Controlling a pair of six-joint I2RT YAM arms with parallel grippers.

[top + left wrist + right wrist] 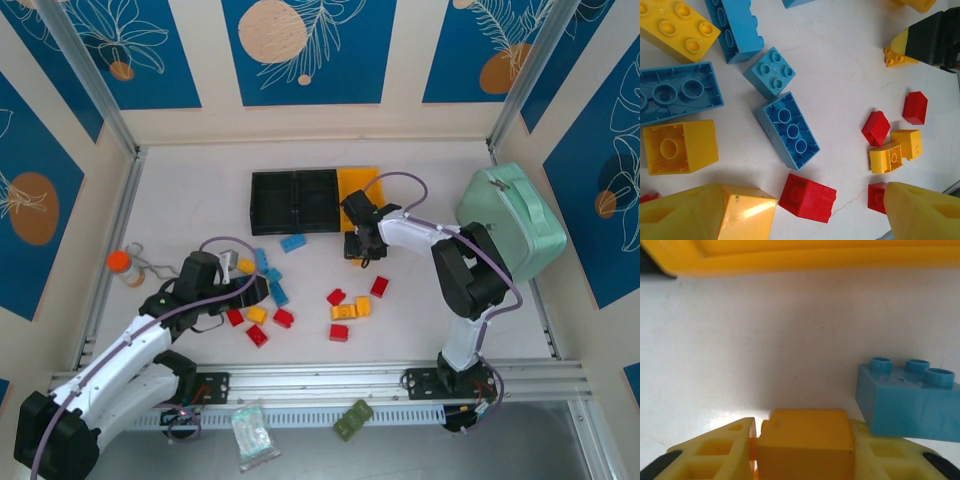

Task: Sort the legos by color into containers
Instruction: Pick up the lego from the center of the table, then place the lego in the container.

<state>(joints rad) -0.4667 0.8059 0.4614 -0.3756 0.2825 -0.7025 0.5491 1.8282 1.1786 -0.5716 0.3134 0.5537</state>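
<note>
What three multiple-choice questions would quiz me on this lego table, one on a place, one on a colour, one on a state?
1. Where does the yellow-orange bin sit in the row of bins? A left end; B middle; C right end.
2. What colour is the brick in the right pincer? A yellow; B red; C blue.
3. How is the left pincer? A shut on a blue brick; B open; C shut on a red brick.
Answers: 1 C, the two black bins lie to its left. 2 A, the right wrist view shows yellow between the fingers. 3 B, its fingers stand wide apart, gripping nothing.
</note>
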